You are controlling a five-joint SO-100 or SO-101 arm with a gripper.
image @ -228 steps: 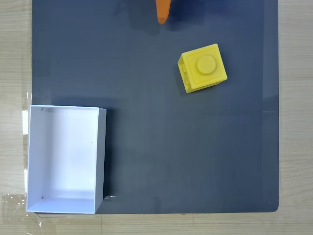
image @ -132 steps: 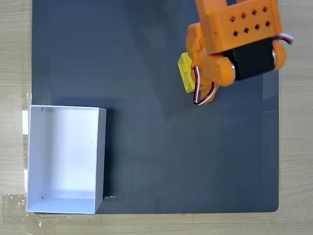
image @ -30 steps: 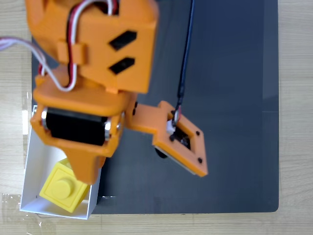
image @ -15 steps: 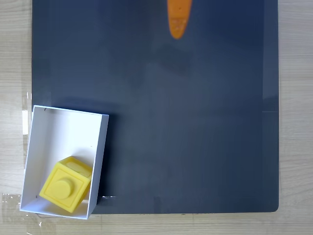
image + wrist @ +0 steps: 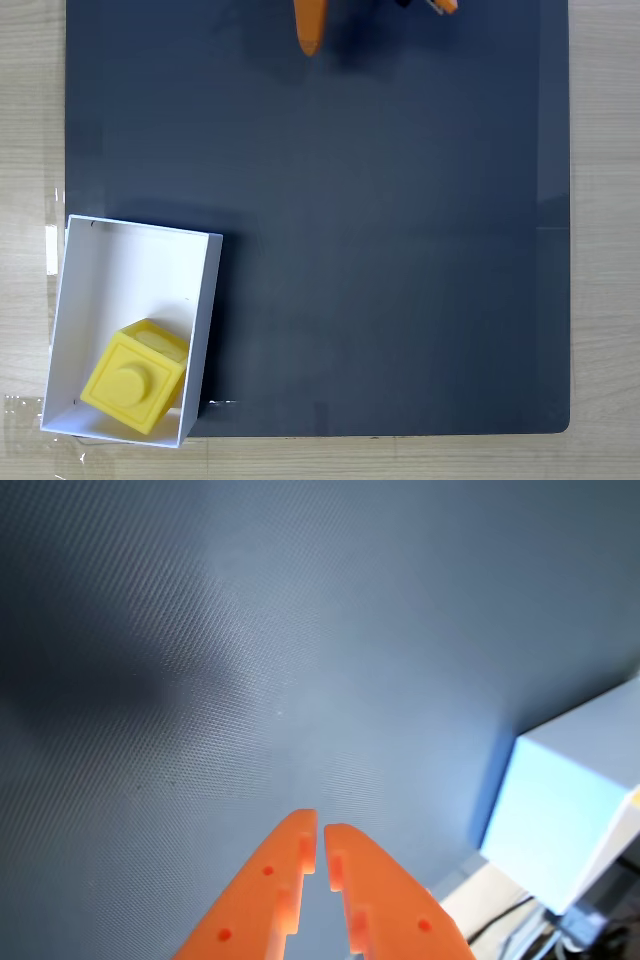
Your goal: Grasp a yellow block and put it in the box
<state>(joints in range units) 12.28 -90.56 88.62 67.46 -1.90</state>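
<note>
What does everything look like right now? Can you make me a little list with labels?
yellow block: lying inside the box, near its lower end in the fixed view, stud up
box: white, open top, at the mat's lower left, slightly turned
mat: dark grey, on a wooden table
tool: orange, tips nearly together, holding nothing, above bare mat
task: block already in the box

Light wooden table (image 5: 605, 240) under dark mat (image 5: 400, 250), white box (image 5: 75, 300) at the mat's lower-left corner.

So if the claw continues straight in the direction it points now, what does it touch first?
Probably the bare dark mat: in the wrist view the closed claw aims at it, with nothing between. Depth is unclear.
</note>
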